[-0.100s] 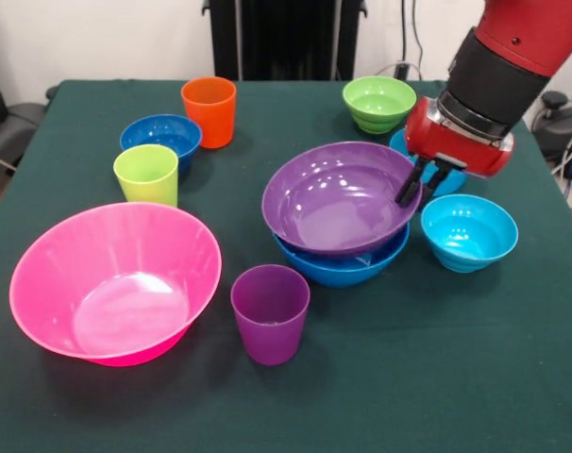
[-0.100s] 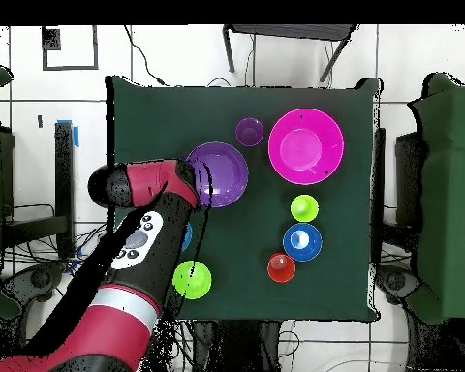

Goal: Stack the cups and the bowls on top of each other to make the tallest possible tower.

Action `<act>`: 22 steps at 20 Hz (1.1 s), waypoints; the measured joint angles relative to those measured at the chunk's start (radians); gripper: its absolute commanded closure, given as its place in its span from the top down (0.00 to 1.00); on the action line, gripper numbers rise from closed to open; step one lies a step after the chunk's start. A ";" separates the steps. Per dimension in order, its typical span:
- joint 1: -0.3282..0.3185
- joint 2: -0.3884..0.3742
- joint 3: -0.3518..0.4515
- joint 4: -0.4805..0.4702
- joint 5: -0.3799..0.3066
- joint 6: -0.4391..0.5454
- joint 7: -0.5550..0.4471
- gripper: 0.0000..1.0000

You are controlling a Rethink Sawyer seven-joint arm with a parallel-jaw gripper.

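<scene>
the tower [image 1: 343, 222] is just starting: the purple bowl [image 1: 335, 198] is tilted over the blue bowl [image 1: 347, 267], near the middle of the counter [image 1: 437, 377]. in the overhead view the purple bowl [image 2: 220, 174] hides the blue one.

the tool [image 1: 420, 184] hangs at the purple bowl's rim, on the side by the turquoise bowls. its dark fingers [image 1: 409, 187] point down at the rim, one just inside it. i cannot tell if they are apart or pinching the rim. the red and black arm [image 1: 498, 57] comes down from above.

beside the purple bowl, a turquoise bowl [image 1: 468, 232] stands alone. another turquoise bowl [image 1: 448, 181] peeks out behind the tool. past it, farther from the purple bowl, is the green bowl [image 1: 378, 103].

just in front of the purple bowl stands the purple cup [image 1: 270, 312]. next to that is the pink bowl [image 1: 114, 281].

on the other side of the purple bowl from the tool stand the green cup [image 1: 147, 174], the dark blue bowl [image 1: 161, 140] and the orange cup [image 1: 209, 110]. the green cup is just in front of the dark blue bowl, and the orange cup is just beside it.
</scene>
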 measured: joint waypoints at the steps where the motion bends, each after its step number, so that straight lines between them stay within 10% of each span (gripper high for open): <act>1: 0.000 0.000 -0.003 -0.001 0.000 0.005 0.000 0.00; 22: 0.004 0.045 -0.024 -0.039 0.001 0.022 0.000 0.00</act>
